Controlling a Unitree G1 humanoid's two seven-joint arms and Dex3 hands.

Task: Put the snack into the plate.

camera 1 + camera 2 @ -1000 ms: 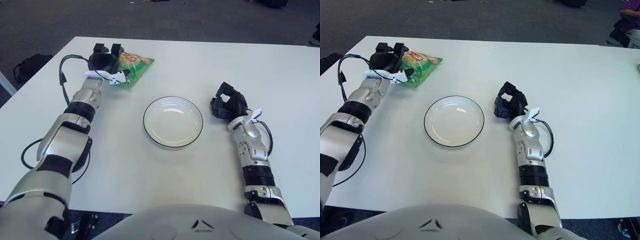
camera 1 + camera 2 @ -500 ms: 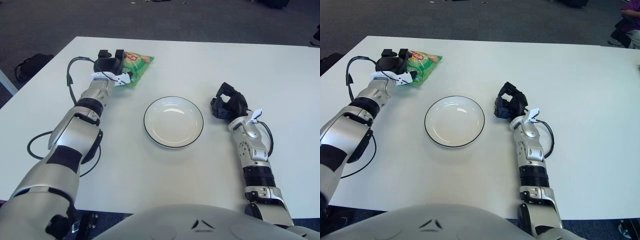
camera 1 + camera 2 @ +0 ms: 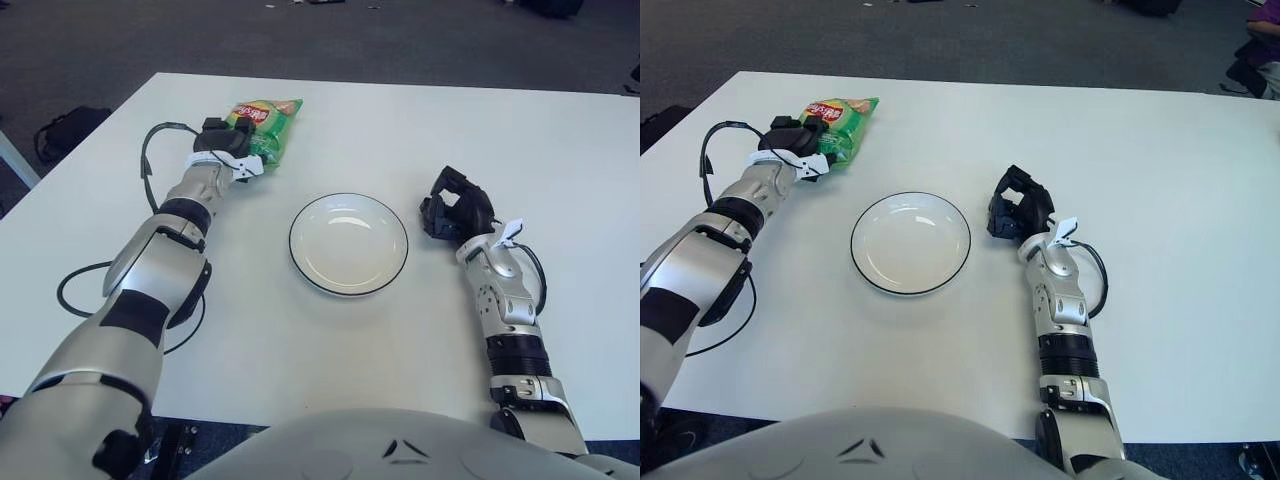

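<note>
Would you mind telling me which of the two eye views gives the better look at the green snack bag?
The right eye view: the snack bag shows slightly more of its printed face beyond the left hand gripping its near end. The left eye view shows the same bag with the hand covering a similar part. The right hand shows right of the plate.

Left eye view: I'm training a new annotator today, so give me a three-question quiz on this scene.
1. True or false: the snack bag lies in the plate.
2. Which hand holds the snack bag? A) left hand B) right hand
3. Fill in: the right hand shows to the ____ of the plate.

Key: 1 false, the plate holds nothing. 2 A. 3 right.
</note>
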